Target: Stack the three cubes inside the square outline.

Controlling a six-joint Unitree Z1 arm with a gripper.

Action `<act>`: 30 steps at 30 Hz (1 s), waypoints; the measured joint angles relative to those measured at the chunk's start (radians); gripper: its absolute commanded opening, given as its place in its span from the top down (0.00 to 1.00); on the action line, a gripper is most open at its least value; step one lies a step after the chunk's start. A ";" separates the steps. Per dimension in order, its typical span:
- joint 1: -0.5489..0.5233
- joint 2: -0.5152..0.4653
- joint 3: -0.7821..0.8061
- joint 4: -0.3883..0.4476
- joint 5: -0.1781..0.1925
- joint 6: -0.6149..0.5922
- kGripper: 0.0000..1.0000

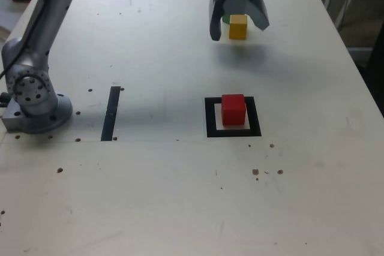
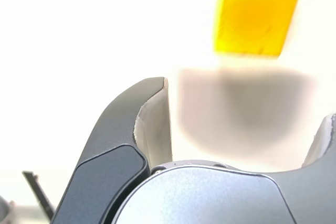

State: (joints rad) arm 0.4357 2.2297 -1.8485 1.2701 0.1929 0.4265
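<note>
The red cube point(image 1: 233, 109) sits inside the black square outline point(image 1: 210, 118) near the table's middle. The yellow cube point(image 1: 238, 27) rests on the table at the far side. My gripper point(image 1: 240, 31) hangs over it, open, with one jaw on each side of it in the exterior view. In the wrist view the yellow cube point(image 2: 257, 18) lies beyond the fingertips point(image 2: 157, 108), touching neither, and the gripper point(image 2: 249, 98) casts a shadow on the table between them. A sliver of the green cube point(image 1: 225, 19) shows just behind the yellow one, mostly hidden by a jaw.
A thin black strip point(image 1: 111, 113) lies on the table toward the exterior view's left. The arm's grey base point(image 1: 33, 97) stands at the left edge. The table's right edge point(image 1: 354, 70) runs well to the right of the cubes, with furniture legs beyond it.
</note>
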 measured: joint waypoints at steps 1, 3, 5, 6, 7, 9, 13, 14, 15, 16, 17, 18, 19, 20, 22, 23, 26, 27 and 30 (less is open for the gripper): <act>0.002 0.015 -0.009 -0.005 0.006 0.003 0.02; 0.006 0.034 -0.023 -0.016 0.023 0.005 0.03; 0.008 0.034 -0.028 -0.023 0.044 0.005 0.03; 0.010 0.034 -0.033 -0.028 0.055 0.005 0.04; 0.012 0.035 -0.037 -0.032 0.064 0.005 0.04; 0.018 0.036 -0.039 -0.039 0.074 0.005 0.05; 0.032 0.048 -0.039 -0.044 0.082 0.006 0.06; 0.035 0.050 -0.039 -0.044 0.084 0.006 0.07; 0.038 0.053 -0.039 -0.044 0.085 0.007 0.08; 0.041 0.056 -0.039 -0.044 0.086 0.008 0.08; 0.043 0.058 -0.039 -0.045 0.087 0.009 0.09; 0.045 0.060 -0.039 -0.046 0.088 0.010 0.10; 0.046 0.063 -0.039 -0.050 0.088 0.012 0.10; 0.047 0.066 -0.039 -0.056 0.088 0.015 0.11; 0.050 0.071 -0.039 -0.067 0.083 0.025 0.13; 0.052 0.074 -0.039 -0.072 0.081 0.029 0.13; 0.060 0.080 -0.040 -0.081 0.074 0.037 0.16; 0.060 0.080 -0.041 -0.082 0.073 0.038 0.17; 0.060 0.080 -0.045 -0.083 0.073 0.041 0.21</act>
State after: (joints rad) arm 0.4958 2.3094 -1.8933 1.1875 0.2662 0.4679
